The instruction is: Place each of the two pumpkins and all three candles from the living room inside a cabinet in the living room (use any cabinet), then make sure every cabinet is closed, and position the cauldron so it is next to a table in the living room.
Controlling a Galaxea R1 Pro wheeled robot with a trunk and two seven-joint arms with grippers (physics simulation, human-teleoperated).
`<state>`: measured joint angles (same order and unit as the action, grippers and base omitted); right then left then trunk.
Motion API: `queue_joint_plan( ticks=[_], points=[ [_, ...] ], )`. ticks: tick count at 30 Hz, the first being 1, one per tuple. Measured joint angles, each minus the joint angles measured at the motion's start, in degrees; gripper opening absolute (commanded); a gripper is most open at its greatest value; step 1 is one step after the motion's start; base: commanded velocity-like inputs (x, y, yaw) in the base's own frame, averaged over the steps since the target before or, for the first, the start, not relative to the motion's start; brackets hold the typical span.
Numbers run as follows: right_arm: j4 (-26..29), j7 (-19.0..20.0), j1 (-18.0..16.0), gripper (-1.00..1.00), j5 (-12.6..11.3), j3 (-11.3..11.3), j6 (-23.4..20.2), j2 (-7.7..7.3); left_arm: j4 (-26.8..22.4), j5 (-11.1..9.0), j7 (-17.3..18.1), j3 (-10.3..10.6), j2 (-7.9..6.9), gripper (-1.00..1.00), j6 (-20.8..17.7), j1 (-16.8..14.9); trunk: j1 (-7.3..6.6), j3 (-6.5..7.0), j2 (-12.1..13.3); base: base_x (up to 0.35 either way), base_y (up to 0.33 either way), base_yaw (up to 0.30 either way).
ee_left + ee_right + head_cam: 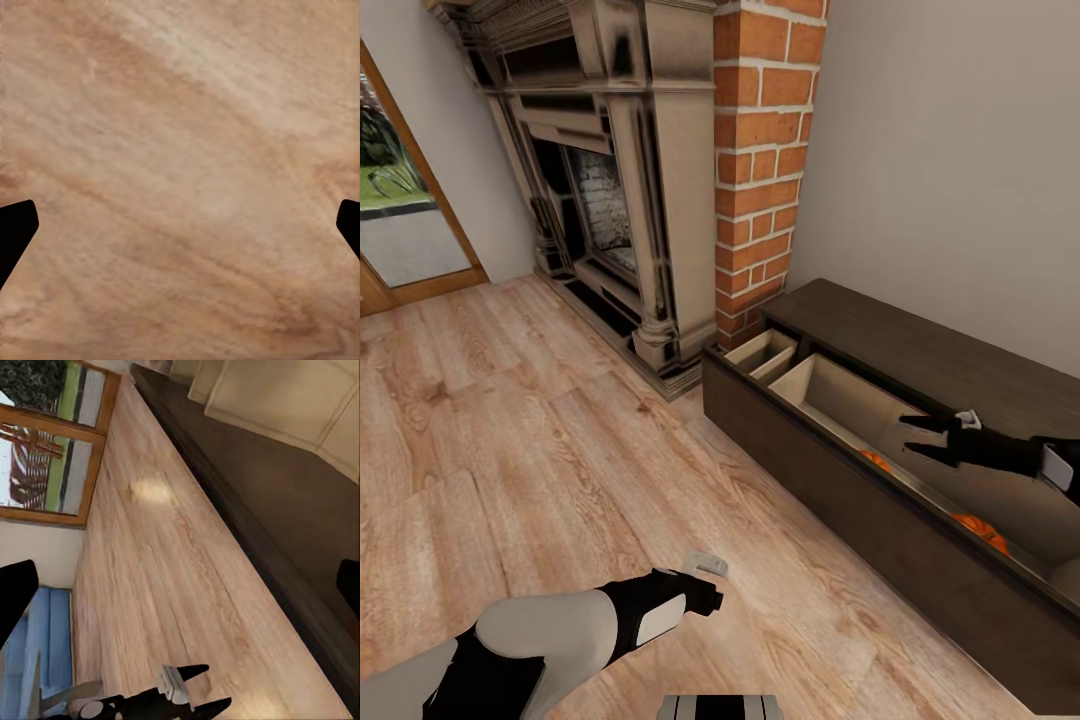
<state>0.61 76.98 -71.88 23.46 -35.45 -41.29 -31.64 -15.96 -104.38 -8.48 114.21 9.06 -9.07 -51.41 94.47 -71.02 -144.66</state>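
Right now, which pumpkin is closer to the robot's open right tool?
The pumpkin just below the right tool, a sliver of orange behind the open cabinet front. The other pumpkin lies farther along, away from the fireplace.

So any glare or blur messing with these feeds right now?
Head view: even light, sharp enough; the cabinet drawer's depth is shaded, with the pumpkins partly hidden by its front edge. Left wrist view: soft, blurred floor grain between dark fingertips. Right wrist view: two bright glare patches on the floorboards.
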Motion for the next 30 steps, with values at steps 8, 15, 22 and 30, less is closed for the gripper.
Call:
queue_joint_plan(
  ticks=[8,15,22,30],
  points=[
    [13.37,1.43,0.03,1.0,-8.03,-0.21,-7.81,5.14,0.12,0.07,0.03,0.02,0.0,1.0,0.0,0.05,0.0,0.0,0.0,0.0,0.0,0.0],
    [43.36,-0.44,0.04,1.0,-10.85,10.55,-17.13,27.73,0.59,0.1,0.29,0.08,-0.25,1.0,0.08,0.02,0.0,0.0,0.0,0.0,0.0,0.0],
    [56.46,-8.59,1.4,1.0,-18.0,18.91,-17.61,41.47,0.79,-0.25,0.6,-0.06,-3.36,1.0,0.8,0.0,0.01,0.0,0.0,0.0,0.0,0.0],
    [56.96,-15.76,3.6,1.0,-17.96,31.89,-17.7,41.55,1.1,-0.51,3.78,-1.38,-10.8,1.0,0.9,0.0,0.0,0.0,0.0,0.0,0.0,0.0]
  ],
)
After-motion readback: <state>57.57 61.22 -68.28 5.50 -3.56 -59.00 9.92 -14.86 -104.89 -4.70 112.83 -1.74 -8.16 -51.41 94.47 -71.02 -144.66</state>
